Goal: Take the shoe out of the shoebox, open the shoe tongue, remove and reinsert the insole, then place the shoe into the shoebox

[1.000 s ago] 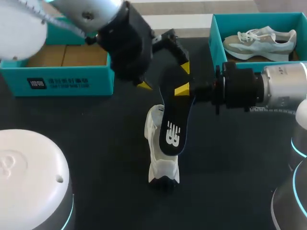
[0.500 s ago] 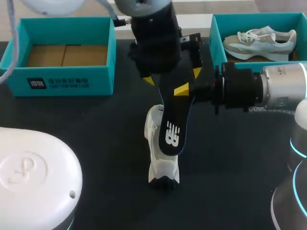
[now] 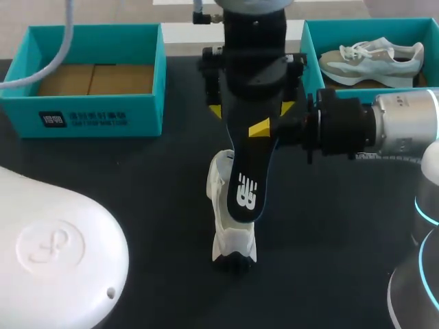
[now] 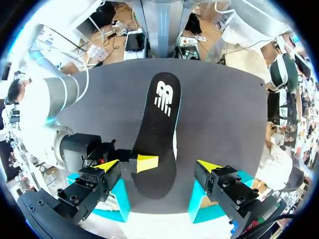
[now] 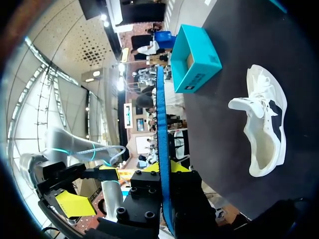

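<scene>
Right hand (image 3: 260,128) grips insole (image 3: 244,179) above shoe (image 3: 230,241), left hand (image 4: 158,165) straddling it

Bright, even overhead light, faint soft shadows on the matte black table (image 3: 137,178).

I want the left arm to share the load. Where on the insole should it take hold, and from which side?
Probably the two long edges of the insole, in the free stretch just ahead of where the right gripper clamps it. Come in square to its flat printed face, as the left gripper is aimed: its open jaws straddle that width.
</scene>
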Robot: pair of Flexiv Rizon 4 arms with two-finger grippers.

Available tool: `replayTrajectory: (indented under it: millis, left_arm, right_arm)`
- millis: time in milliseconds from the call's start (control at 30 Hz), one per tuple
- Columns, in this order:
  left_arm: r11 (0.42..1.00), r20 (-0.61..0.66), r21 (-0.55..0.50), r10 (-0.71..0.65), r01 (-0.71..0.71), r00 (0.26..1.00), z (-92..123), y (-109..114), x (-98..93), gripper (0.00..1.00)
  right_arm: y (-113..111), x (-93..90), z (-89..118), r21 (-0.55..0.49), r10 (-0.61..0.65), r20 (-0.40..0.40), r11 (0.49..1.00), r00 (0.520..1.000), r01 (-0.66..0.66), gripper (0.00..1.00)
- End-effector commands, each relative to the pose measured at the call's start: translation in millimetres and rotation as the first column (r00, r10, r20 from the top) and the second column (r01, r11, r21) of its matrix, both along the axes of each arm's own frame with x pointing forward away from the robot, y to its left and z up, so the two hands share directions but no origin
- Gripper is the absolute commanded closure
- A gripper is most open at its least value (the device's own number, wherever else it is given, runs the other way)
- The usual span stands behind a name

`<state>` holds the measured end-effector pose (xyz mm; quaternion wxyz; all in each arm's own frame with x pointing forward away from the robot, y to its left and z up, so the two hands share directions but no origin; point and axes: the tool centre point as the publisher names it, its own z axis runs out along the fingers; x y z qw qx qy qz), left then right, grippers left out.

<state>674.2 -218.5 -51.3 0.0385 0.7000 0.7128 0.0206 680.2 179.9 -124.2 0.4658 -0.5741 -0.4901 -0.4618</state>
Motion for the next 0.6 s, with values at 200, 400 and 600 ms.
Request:
replayTrajectory:
  millis: [200,400,600]
  left_arm:
    - [1.0,-0.004,0.015,0.005,-0.005,1.0,1.3,-2.0,0.5,0.0]
    - [1.0,0.001,0.003,0.008,-0.008,1.0,5.0,-1.8,0.0,0.0]
    - [0.991,0.009,-0.135,0.018,-0.017,1.0,5.4,1.1,-0.4,0.0]
  right_arm:
    - [1.1,0.4,0.7,-0.005,0.006,-0.002,1.0,1.0,-0.006,1.0]
    - [0.5,0.8,1.4,-0.007,0.01,-0.001,1.0,1.0,-0.01,1.0]
    - [0.2,0.9,1.2,-0.005,0.009,0.0,1.0,1.0,-0.009,1.0]
